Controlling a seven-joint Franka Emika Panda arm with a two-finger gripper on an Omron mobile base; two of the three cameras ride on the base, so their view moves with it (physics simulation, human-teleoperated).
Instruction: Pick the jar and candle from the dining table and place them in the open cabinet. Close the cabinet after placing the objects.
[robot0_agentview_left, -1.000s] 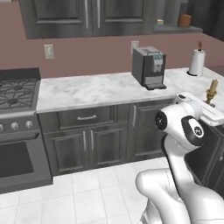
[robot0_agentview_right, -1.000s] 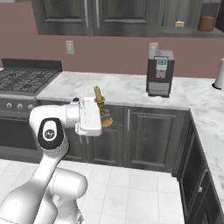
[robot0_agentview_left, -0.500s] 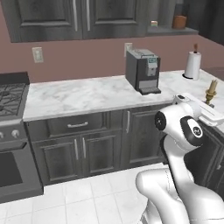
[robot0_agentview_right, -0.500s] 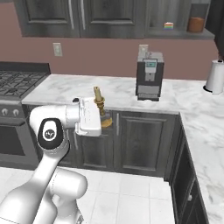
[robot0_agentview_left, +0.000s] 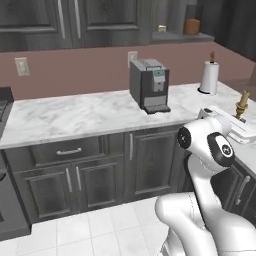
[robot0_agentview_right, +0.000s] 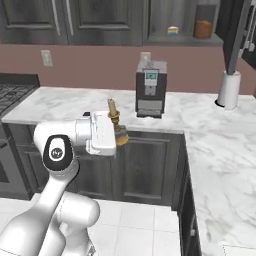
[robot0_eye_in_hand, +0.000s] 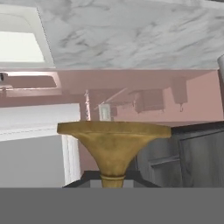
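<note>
The scene is lit evenly and softly, with no single source to be made out. The marble counter (robot0_agentview_left: 90, 117) is rendered bright, while the dark cabinets (robot0_agentview_right: 65, 20) above stay dim. No shadow is cast under the coffee machine (robot0_agentview_left: 150, 85). No glare is seen. Edges are slightly soft and jagged. In the hand view, the brass holder (robot0_eye_in_hand: 113, 146) is shown close and sharp.

White marble counter (robot0_agentview_left: 75, 117) carries a coffee machine (robot0_agentview_left: 149, 85) at the wall and a paper towel roll (robot0_agentview_left: 209, 77) beside it.
</note>
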